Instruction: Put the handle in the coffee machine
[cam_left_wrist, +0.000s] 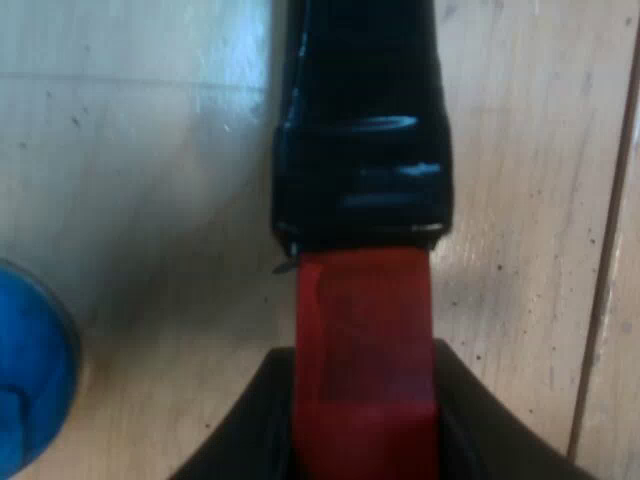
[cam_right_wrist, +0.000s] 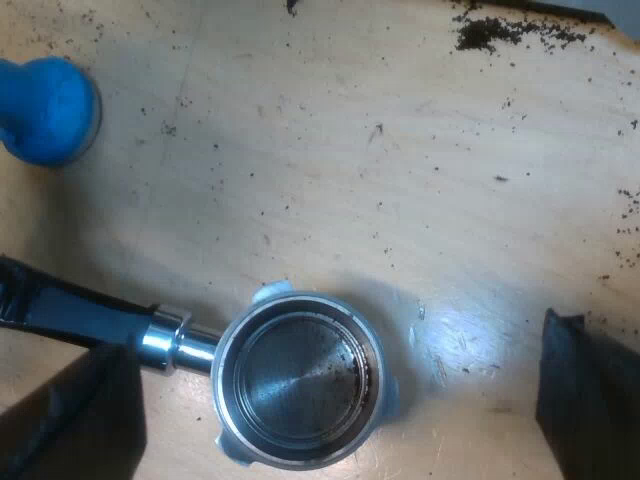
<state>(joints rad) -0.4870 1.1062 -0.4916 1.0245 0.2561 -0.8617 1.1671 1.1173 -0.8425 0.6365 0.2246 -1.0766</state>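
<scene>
The metal holder (cam_right_wrist: 298, 392) lies flat on the wooden table, its round basket open upward with some dark grounds inside. Its dark handle (cam_left_wrist: 362, 120) ends in a red tip (cam_left_wrist: 365, 340). My left gripper (cam_left_wrist: 365, 410) is shut on that red end, a black finger pressed against each side. My right gripper (cam_right_wrist: 335, 400) hangs over the basket, open, its fingers (cam_right_wrist: 80, 420) standing wide apart on either side of the holder and touching nothing. A blue tamper (cam_right_wrist: 45, 108) stands on the table beyond the handle, and its blue top (cam_left_wrist: 30, 375) is close beside my left gripper.
The wooden table (cam_right_wrist: 330, 170) is sprinkled with coffee grounds, with a thicker patch (cam_right_wrist: 500, 32) far from the holder. A seam between boards (cam_left_wrist: 600, 300) runs alongside the handle.
</scene>
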